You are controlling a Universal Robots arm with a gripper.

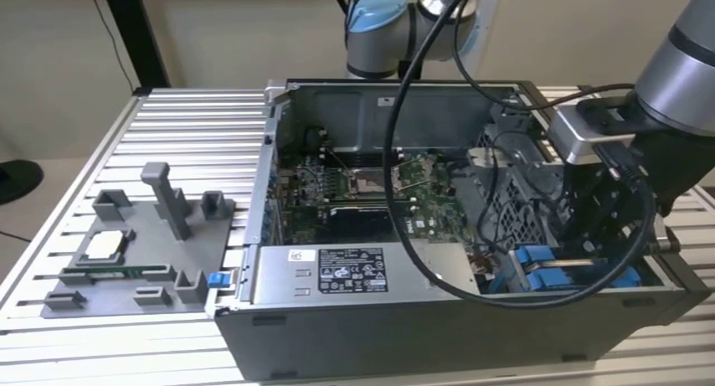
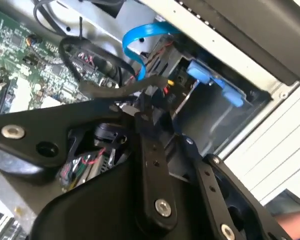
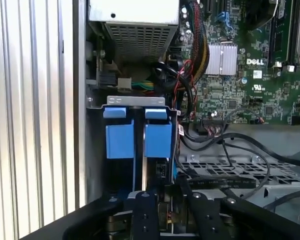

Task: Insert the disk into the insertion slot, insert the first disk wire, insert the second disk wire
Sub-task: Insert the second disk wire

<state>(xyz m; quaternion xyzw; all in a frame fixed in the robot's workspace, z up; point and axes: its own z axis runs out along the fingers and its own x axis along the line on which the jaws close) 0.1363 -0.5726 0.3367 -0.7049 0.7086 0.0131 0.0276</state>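
The disk (image 3: pixel 137 142) sat low in the slot (image 3: pixel 136 102) at the lower right of the exterior view, its 2 blue tabs up. The pincer (image 3: pixel 168 212) hung just over the bay's wire end; its 2 fingers (image 3: pixel 146 220) stood wide apart, but I could not tell whether they held a plug. The wires would likely be limp, their plugs small and stiff, best pinched by the plug body. Room was tight between the case wall (image 3: pixel 80 100) and the cables (image 3: pixel 225 150).
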